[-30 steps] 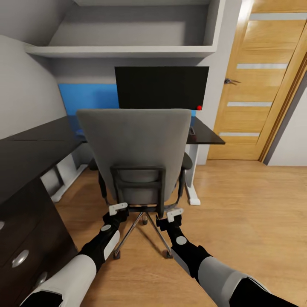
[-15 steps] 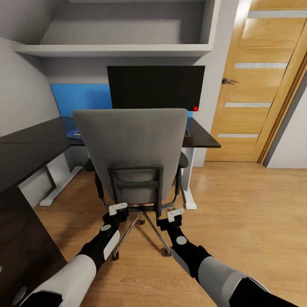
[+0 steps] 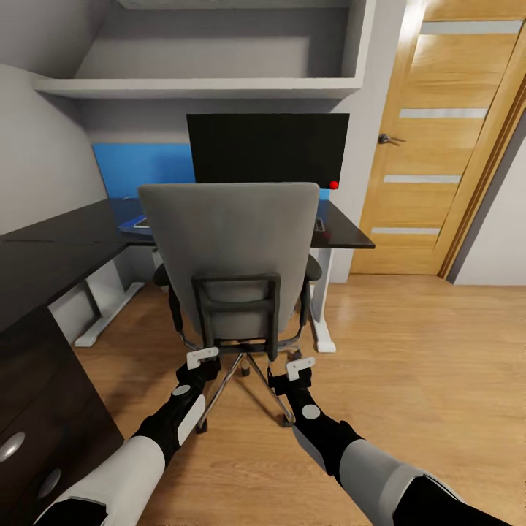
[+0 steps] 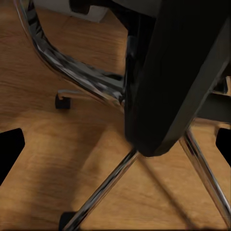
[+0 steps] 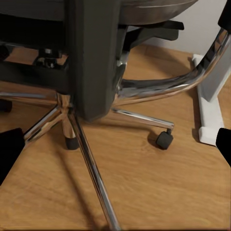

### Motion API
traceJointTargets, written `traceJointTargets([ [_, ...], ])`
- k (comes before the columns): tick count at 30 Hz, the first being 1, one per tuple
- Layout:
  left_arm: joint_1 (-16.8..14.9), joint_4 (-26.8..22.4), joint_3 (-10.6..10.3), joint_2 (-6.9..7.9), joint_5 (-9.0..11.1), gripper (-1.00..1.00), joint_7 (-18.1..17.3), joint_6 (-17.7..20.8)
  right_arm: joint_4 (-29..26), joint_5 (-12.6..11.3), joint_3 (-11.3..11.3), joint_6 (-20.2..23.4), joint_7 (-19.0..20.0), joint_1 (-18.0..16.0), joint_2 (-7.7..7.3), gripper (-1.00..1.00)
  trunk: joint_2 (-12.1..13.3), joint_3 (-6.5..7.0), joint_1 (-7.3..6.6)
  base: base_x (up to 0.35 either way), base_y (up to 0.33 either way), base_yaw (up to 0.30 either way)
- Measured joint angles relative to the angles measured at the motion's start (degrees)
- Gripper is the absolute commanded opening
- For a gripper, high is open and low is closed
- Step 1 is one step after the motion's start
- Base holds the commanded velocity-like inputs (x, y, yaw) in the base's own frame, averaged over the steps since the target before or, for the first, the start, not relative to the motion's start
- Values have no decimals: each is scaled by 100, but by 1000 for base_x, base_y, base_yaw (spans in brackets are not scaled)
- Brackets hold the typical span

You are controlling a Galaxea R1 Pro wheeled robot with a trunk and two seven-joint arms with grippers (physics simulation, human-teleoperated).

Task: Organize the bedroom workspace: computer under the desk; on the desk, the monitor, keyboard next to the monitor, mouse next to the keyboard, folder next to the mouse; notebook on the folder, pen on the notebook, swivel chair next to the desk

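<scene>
Your left end effector [image 3: 202, 358] and right end effector [image 3: 299, 367] sit low in front of you, just behind the swivel chair [image 3: 232, 248], one to each side of the black frame on its back. From the head view you cannot tell whether the white fingertips touch the chair, nor whether the jaws are apart or together; in each wrist view dark shapes stand at opposite edges with nothing between them but the chair's underside. Both forearms reach forward and slightly inward, black wrists leading out of white sleeves. The left wrist view looks up close at the black back support [image 4: 178, 72] and the chrome legs [image 4: 103, 190] over the wood floor [image 4: 38, 187]; the right wrist view shows the same support, chrome legs and a black castor [image 5: 164, 139], with a white counter leg [image 5: 209, 115] beyond. The chair faces away from you, tucked toward the black-topped counter [image 3: 58, 252], whose drawer unit with round silver knobs [image 3: 10, 446] stands at your near left. Behind the chair back the monitor [image 3: 267, 148] stands on the counter, a blue panel [image 3: 142, 169] on the wall beside it. Something blue lies on the counter by the chair's left edge, too hidden to identify. A wooden door [image 3: 438, 146] stands far right.
</scene>
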Motion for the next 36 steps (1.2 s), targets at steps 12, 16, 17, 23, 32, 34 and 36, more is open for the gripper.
traceJointTargets([
  [12,0,0,0,0,0,100,0,0,0,0,0,0,8,0,0,100,0,0,0,-43,3,0],
  [16,0,0,0,0,0,100,0,0,1,0,0,0,8,0,0,100,0,0,1,-209,0,0],
  [17,0,0,0,0,0,100,0,0,0,0,0,0,8,0,0,100,0,0,2,-279,0,0],
  [23,0,0,0,0,0,100,0,2,1,0,-1,0,8,0,0,100,0,0,2,-325,0,0],
  [32,0,0,0,-3,0,100,0,13,5,0,-4,0,6,0,0,100,0,0,2,-335,0,0],
  [34,0,0,0,-5,-1,100,0,14,6,3,-5,0,7,0,0,100,2,44,-3,-336,0,0],
  [36,0,0,0,-7,-1,100,0,15,2,6,-7,0,6,0,0,100,5,88,-8,-336,0,0],
])
